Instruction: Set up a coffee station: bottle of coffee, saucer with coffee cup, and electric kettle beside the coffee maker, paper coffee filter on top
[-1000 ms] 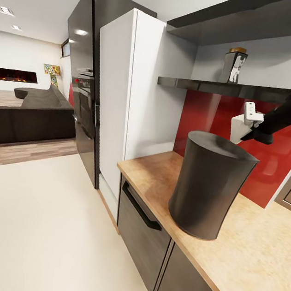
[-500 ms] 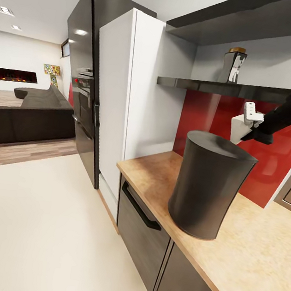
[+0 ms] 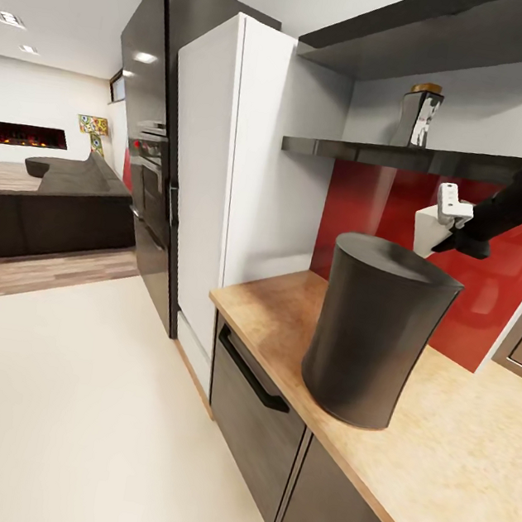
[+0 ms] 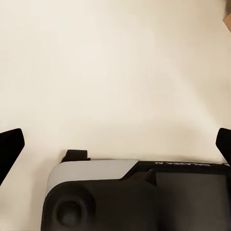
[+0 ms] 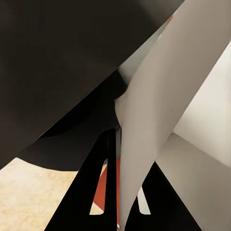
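the paper coffee filter (image 3: 427,229) is pinched in the right gripper (image 3: 449,225) jaws, held above the coffee maker (image 3: 376,332) at its 1 o'clock. the maker is stood on the countertop (image 3: 465,459). the left gripper (image 4: 115,144) jaws are spread.

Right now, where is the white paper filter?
In the head view the filter is on the right, held in the right gripper just above the back of the coffee maker, in front of the red wall panel.
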You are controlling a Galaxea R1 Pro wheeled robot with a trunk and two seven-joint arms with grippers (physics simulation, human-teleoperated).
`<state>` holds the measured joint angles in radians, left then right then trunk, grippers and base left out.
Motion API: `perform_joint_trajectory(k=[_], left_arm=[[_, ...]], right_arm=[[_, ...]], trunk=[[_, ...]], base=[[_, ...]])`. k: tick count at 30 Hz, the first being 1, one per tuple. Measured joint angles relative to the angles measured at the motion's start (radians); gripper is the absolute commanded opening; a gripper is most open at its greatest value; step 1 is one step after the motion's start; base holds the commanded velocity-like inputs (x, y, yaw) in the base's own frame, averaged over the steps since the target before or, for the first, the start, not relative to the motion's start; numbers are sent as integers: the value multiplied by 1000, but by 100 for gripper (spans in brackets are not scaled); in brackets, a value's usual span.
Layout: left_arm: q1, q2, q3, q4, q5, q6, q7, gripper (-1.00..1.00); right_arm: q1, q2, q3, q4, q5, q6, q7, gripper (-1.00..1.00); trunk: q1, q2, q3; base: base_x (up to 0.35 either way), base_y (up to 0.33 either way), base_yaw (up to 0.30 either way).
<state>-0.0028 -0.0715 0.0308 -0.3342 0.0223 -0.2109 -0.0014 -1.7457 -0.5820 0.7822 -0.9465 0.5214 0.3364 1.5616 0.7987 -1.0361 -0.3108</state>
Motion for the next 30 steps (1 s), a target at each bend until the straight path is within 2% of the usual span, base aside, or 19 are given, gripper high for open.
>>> perform_joint_trajectory(k=[12, 15, 30], left_arm=[[0, 0, 0, 0, 0, 0, -1, 100], [0, 0, 0, 0, 0, 0, -1, 100], [0, 0, 0, 0, 0, 0, -1, 100]], right_arm=[[0, 0, 0, 0, 0, 0, 0, -100], [0, 0, 0, 0, 0, 0, 0, -100], [0, 0, 0, 0, 0, 0, 0, -100]], trunk=[[8, -14, -6], [19, -35, -16], [23, -42, -19]], base=[[0, 0, 0], [0, 0, 0], [0, 0, 0]])
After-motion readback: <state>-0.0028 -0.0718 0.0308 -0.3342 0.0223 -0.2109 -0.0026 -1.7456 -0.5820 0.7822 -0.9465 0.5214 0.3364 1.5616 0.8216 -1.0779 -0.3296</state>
